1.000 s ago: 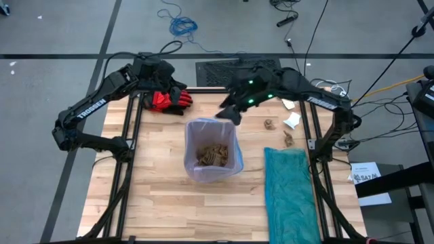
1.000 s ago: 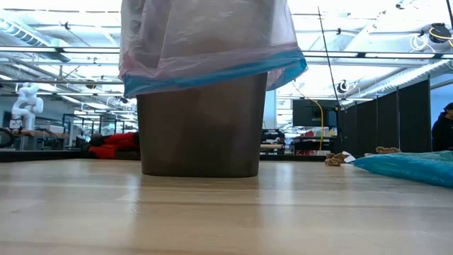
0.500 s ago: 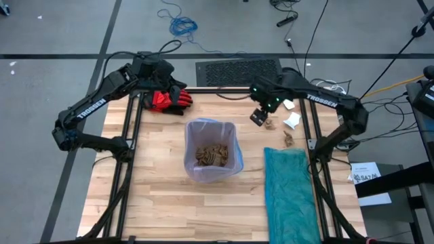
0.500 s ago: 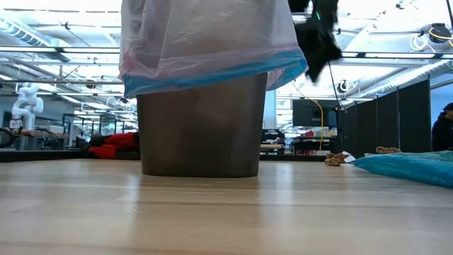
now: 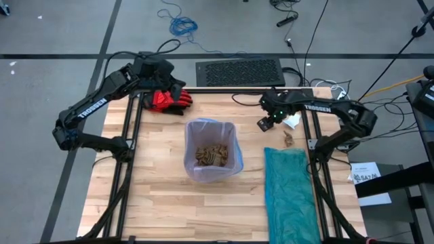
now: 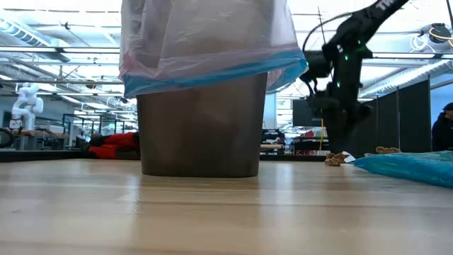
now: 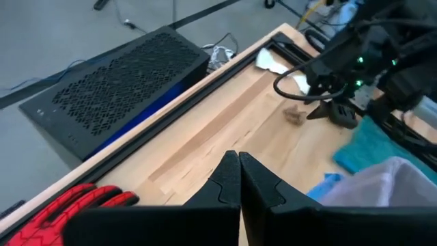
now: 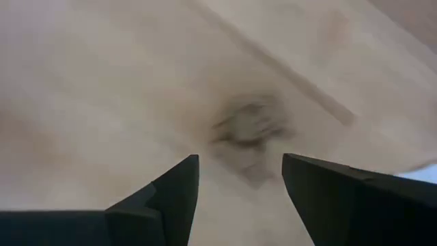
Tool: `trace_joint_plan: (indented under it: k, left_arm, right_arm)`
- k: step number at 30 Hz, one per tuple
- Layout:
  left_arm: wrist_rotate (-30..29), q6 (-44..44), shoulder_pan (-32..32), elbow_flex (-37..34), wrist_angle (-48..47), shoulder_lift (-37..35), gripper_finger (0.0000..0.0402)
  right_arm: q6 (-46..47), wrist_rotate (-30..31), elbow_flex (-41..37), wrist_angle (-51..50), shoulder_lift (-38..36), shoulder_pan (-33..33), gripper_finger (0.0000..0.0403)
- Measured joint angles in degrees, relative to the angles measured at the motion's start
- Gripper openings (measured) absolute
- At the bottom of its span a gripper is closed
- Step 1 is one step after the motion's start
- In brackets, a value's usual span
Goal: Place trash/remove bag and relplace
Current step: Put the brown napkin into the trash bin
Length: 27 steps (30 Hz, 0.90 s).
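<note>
The bag [image 5: 211, 139], a thin lilac-pink liner, lines the bin [image 6: 202, 124] at the table's middle, and tan trash lumps [image 5: 211, 154] lie inside it. My right gripper [image 8: 239, 178] points down, open, just above a loose tan lump [image 8: 249, 126] on the table right of the bin. It also shows in the high view as my right gripper [image 5: 266, 123]. A second lump [image 5: 288, 139] and a white scrap [image 5: 293, 120] lie nearby. My left gripper [image 7: 235, 164] is shut, raised over the far left by the red glove [image 5: 169, 100].
A teal-green plastic bag [image 5: 291, 190] lies flat along the table's right side, near the front. A black perforated box [image 5: 239, 70] sits just beyond the far edge. Bare wood [image 5: 156, 196] lies left of and in front of the bin.
My right gripper has swung from above the bin's far rim toward the table's right edge and dropped down close to the table over the loose lump, tipping from slanted to pointing nearly straight down. The bin, bag and left arm have kept still.
</note>
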Motion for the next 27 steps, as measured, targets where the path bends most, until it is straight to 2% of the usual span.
trace_joint_plan:
  k: [3,6,9,13,15,21,27]
  left_arm:
    - [-0.83,-1.89,-0.02,-0.02,0.08,0.00,0.0001]
    - [-0.93,-3.00,-0.02,-0.02,-0.08,0.40,0.0001]
    - [-0.96,-0.84,-0.02,-0.02,0.13,0.74,0.0001]
    - [-0.96,2.50,-0.02,-0.02,-0.47,1.12,0.0001]
    - [-0.97,3.26,0.00,-0.02,-0.52,1.16,0.0001]
    - [-0.94,4.71,0.10,-0.02,-0.48,1.14,0.0001]
    - [-1.09,3.26,0.89,-0.02,-0.45,1.09,0.0001]
  right_arm:
    - [1.95,1.92,-3.33,3.09,1.04,-0.75,0.0208]
    - [1.69,0.08,-6.20,7.77,2.58,-1.16,0.0190]
    - [4.26,-1.98,-7.49,10.79,3.69,-1.13,0.0139]
    - [8.18,-4.33,-6.95,11.55,3.98,0.44,0.0027]
    - [8.96,-5.87,-5.55,10.27,3.78,1.63,0.0013]
    - [12.20,-9.91,3.64,6.68,-1.20,5.14,0.0002]
    - [9.10,-9.19,22.33,-1.88,-5.65,8.63,0.0001]
